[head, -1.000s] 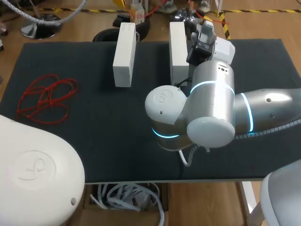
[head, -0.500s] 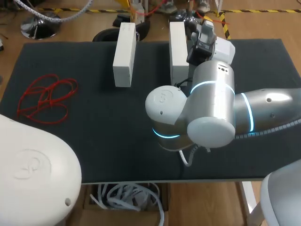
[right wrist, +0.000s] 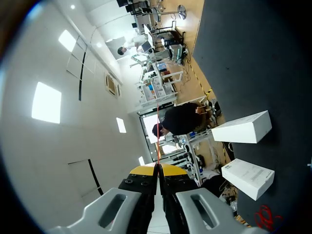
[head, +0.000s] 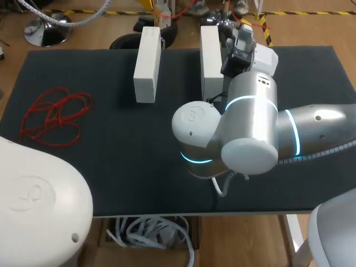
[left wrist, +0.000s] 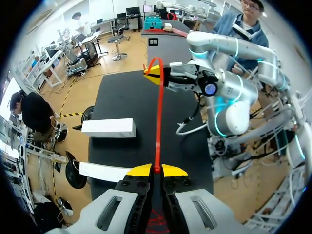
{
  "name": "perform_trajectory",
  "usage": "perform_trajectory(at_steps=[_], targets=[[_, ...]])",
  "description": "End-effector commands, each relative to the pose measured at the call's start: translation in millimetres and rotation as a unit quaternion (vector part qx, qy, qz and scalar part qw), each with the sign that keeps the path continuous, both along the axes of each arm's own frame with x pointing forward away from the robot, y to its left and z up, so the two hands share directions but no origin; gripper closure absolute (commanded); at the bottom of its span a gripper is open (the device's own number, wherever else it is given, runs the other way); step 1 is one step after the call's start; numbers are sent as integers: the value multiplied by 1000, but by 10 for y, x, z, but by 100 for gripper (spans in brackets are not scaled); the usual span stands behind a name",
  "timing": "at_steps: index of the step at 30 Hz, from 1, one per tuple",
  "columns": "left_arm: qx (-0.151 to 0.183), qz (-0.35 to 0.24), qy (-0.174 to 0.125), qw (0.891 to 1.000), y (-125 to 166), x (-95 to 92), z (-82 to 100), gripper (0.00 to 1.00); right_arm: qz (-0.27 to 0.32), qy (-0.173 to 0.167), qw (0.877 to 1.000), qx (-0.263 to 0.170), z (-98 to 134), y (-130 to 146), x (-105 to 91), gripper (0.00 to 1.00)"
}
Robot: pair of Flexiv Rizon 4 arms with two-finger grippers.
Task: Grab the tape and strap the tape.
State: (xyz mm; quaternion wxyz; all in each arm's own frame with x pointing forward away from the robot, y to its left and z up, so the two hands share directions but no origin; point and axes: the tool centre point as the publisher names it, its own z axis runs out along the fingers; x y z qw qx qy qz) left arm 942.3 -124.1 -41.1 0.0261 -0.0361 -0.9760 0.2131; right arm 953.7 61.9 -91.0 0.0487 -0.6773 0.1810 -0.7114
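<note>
Looks like the grabbing part is done: the left tool (left wrist: 156,169) is pinched tight on one end of the red tape (left wrist: 159,112) and the right tool (left wrist: 153,75) clamps the other, stretching it above the tabletop (left wrist: 126,97), so I'd say the actual strapping is what's left.

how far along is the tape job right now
Grab looks done: the left gripper and right gripper each pinch one end of a red tape stretched between them. Strapping is left: the tape loops around nothing yet, and the two white boxes lie unstrapped. More red tape sits in a loose pile.
</note>
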Motion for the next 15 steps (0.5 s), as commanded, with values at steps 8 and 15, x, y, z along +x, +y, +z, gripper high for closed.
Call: perform_trajectory(at_steps=[8,15], targets=[[2,0,1,1000,-1,-3,10,100,-22,26,978,-205,237,-455,-46,100],[2,0,1,1000,-1,-3,10,100,-8,3,936,-352,508,-409,-41,100]])
